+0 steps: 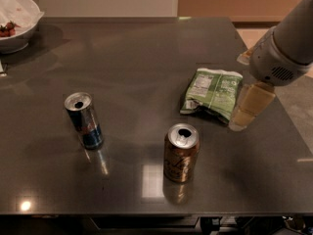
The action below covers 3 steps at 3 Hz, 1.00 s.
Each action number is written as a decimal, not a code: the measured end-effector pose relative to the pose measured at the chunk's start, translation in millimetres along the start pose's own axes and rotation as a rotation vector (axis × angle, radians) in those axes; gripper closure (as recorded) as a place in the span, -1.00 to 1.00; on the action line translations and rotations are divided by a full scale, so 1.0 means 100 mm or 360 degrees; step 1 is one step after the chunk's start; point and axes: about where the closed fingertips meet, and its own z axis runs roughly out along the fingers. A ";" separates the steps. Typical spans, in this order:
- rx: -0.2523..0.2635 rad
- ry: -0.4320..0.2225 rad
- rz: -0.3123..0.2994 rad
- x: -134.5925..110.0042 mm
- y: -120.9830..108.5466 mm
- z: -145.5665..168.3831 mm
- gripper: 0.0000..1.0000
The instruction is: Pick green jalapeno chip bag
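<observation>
Bag point(212, 93) lay flat on the table point(146, 53), right of centre, white panel up, not yet grasped or lifted. Gripper point(242, 116) hung low at the bag's right edge, just beside or touching it; it was open. Judged left to do: grasp and lift.

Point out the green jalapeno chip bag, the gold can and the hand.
green jalapeno chip bag point(211, 93): camera view, centre of its face.
gold can point(181, 155): camera view, its side wall.
hand point(240, 120): camera view, pale tip, beside the bag's right edge.
</observation>
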 end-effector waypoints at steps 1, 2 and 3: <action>-0.0046 -0.0027 0.0007 -0.04 -0.06 0.28 -1.00; -0.0080 -0.0032 -0.0001 -0.06 -0.12 0.52 -1.00; -0.0120 -0.0032 -0.0006 -0.08 -0.17 0.71 -1.00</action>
